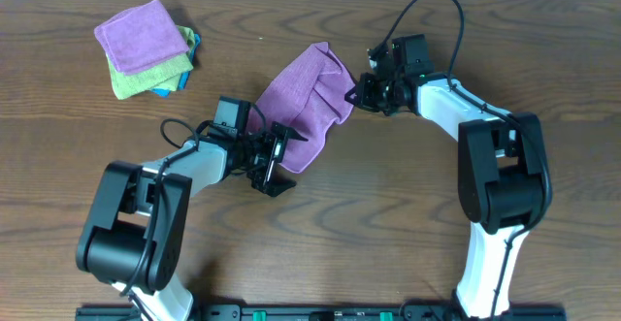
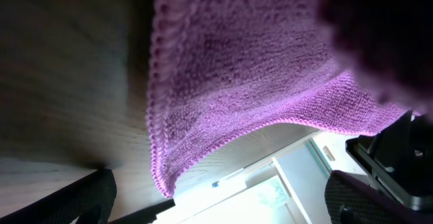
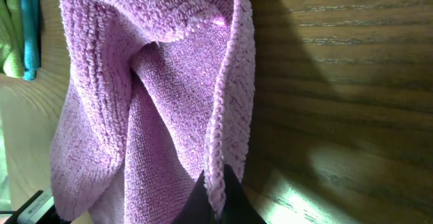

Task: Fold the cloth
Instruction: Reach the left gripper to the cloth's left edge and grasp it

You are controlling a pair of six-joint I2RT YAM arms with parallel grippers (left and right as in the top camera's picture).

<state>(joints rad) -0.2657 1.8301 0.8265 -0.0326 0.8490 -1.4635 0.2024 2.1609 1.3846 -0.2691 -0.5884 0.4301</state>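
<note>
A purple cloth lies bunched and partly lifted in the middle of the wooden table. My right gripper is shut on its right hem; in the right wrist view the dark fingertips pinch the stitched edge of the cloth. My left gripper is at the cloth's lower left corner. In the left wrist view its jaws are wide apart and the cloth hangs above them, its corner dipping between the fingers without being held.
A stack of folded cloths, purple on green on blue, sits at the back left; its green and teal edges show in the right wrist view. Both arms reach in from the front edge.
</note>
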